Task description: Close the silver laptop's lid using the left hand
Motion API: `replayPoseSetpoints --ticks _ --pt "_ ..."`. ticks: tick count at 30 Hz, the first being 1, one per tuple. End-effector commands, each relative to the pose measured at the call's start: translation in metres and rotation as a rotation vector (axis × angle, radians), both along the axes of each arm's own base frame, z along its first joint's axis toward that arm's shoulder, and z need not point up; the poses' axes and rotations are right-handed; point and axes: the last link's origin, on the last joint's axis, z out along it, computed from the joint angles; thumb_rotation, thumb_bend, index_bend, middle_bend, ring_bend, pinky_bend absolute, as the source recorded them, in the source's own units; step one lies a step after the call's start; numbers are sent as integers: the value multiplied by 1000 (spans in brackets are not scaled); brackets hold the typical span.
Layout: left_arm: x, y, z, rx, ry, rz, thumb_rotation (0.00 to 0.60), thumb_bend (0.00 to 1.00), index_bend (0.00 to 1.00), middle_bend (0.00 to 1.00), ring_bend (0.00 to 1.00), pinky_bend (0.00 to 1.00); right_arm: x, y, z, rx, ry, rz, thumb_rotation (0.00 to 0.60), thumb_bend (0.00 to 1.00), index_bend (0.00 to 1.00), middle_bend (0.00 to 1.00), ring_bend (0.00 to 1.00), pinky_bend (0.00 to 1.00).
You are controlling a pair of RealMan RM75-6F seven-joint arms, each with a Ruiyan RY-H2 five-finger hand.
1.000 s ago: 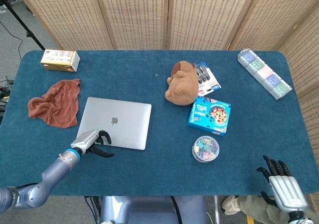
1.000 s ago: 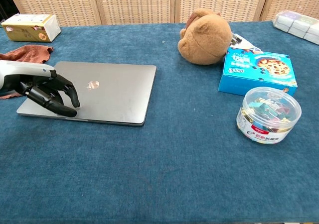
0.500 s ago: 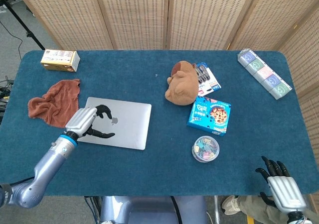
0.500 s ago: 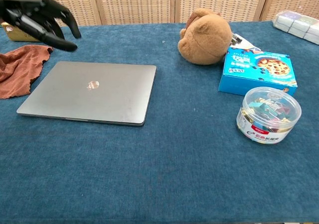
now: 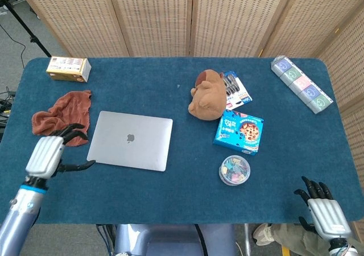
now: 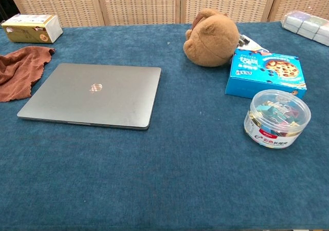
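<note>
The silver laptop (image 5: 131,140) (image 6: 93,94) lies flat on the blue table with its lid down, logo facing up. My left hand (image 5: 48,152) hangs to the left of the laptop, clear of it, fingers spread and holding nothing; the chest view does not show it. My right hand (image 5: 324,209) is over the table's near right edge, fingers apart and empty.
A rust-red cloth (image 5: 60,118) (image 6: 21,69) lies just left of the laptop, a small yellow box (image 5: 69,69) (image 6: 32,27) behind it. A brown plush toy (image 5: 207,95) (image 6: 212,38), blue cookie box (image 5: 239,132) (image 6: 266,73), clip tub (image 5: 234,169) (image 6: 277,117) and tissue packs (image 5: 301,83) occupy the right half.
My left hand has lifted off the laptop lid and pulled back to the left, leaving the chest view. The laptop stays flat and shut. The right hand barely moved.
</note>
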Motion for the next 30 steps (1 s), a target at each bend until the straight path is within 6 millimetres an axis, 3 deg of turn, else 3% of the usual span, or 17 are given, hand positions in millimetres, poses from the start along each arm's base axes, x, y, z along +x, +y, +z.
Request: replayPoseSetpoints --ticks 1,13,21,30 --pt "-29 -38 12 70 -37 47 407 50 423 283 333 326 0 -2 0 -11 -3 2 600 353 246 0 0 0" --pt "-71 -87 14 189 -57 119 408 56 405 260 314 327 0 -12 12 -107 -44 26 600 353 244 0 0 0" --pt "-97 -108 13 228 -44 169 409 57 405 254 300 327 -1 -20 20 -159 -70 31 600 353 244 0 0 0" --pt "-101 -115 20 274 -60 148 408 57 405 254 300 327 0 -22 16 -145 -73 41 600 353 241 0 0 0"
